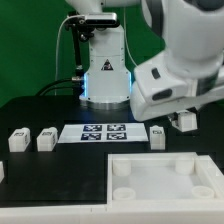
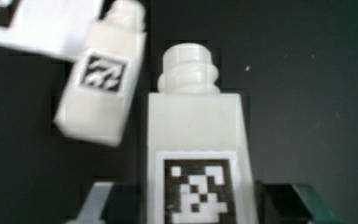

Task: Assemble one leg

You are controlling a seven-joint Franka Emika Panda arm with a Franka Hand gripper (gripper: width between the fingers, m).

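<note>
My gripper (image 1: 185, 122) is at the exterior view's right, just above the table, shut on one white leg (image 2: 197, 130). In the wrist view that leg stands between my fingers (image 2: 112, 200). Its marker tag faces the camera and its ribbed tip points away. My gripper (image 2: 202, 205) holds it near its tagged end. Another leg (image 2: 101, 80) lies on the black table just beyond and shows in the exterior view (image 1: 157, 135). Two more legs (image 1: 18, 140) (image 1: 46, 138) lie at the exterior view's left.
The marker board (image 1: 105, 132) lies mid-table, and its corner shows in the wrist view (image 2: 19, 35). The large white square tray-like part (image 1: 150, 160) with corner sockets lies at the front. The robot base (image 1: 105, 80) stands behind. A small white piece (image 1: 2, 172) is at the left edge.
</note>
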